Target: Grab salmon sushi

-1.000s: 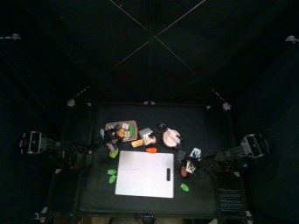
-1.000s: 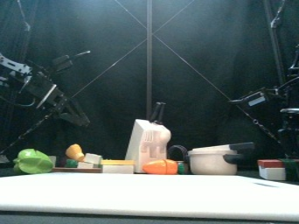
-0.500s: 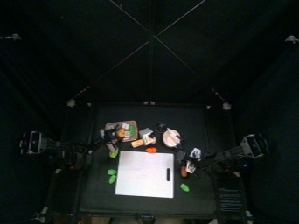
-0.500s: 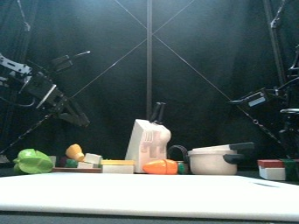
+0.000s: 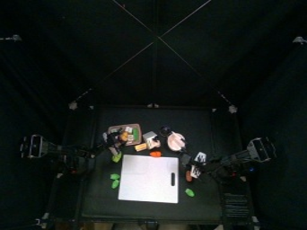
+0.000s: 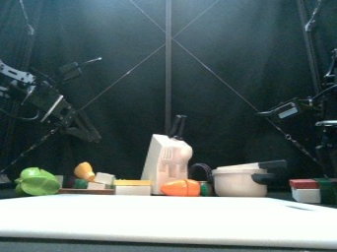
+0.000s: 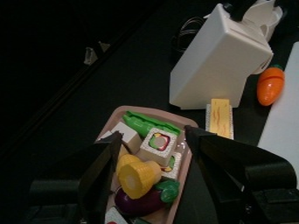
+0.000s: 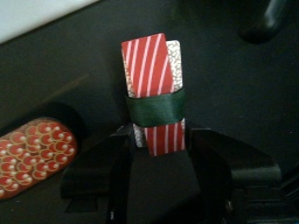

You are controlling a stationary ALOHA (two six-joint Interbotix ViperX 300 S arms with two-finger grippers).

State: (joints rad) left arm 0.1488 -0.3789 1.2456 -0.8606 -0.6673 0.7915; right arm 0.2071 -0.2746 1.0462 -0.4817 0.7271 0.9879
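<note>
Black curtains are enclosing a small black surface (image 5: 96, 202), seen from above with a white cutting board (image 5: 150, 179) lying in its middle.

Right tool (image 8: 156, 140) is hanging over the surface's right side, jaws standing wide and straddling the near end of the salmon sushi (image 8: 153, 92). Sushi is a red-and-white striped slab on a white rice block, wrapped by a dark green band. It is lying flat on the surface between the jaws; cannot tell if the jaws are touching it. In the front view the same piece (image 6: 305, 189) is sitting at the far right edge, right of the pot (image 6: 241, 181). A round red piece with a scale pattern (image 8: 35, 154) is lying near it, apart.

Left tool (image 7: 149, 153) is hovering above the wooden tray (image 7: 121, 120) at the surface's left side, jaws standing wide, holding nothing. Tray is carrying a yellow piece (image 7: 136, 174), a green-rimmed roll (image 7: 160, 141), a green vegetable (image 7: 149, 122) and a purple one (image 7: 146, 201).

Beyond the tray: a white knife block, a yellow block (image 7: 221, 117) beside it, an orange piece (image 7: 270, 86) near the board's edge. In the front view a green pepper (image 6: 38, 181) is sitting at far left.
</note>
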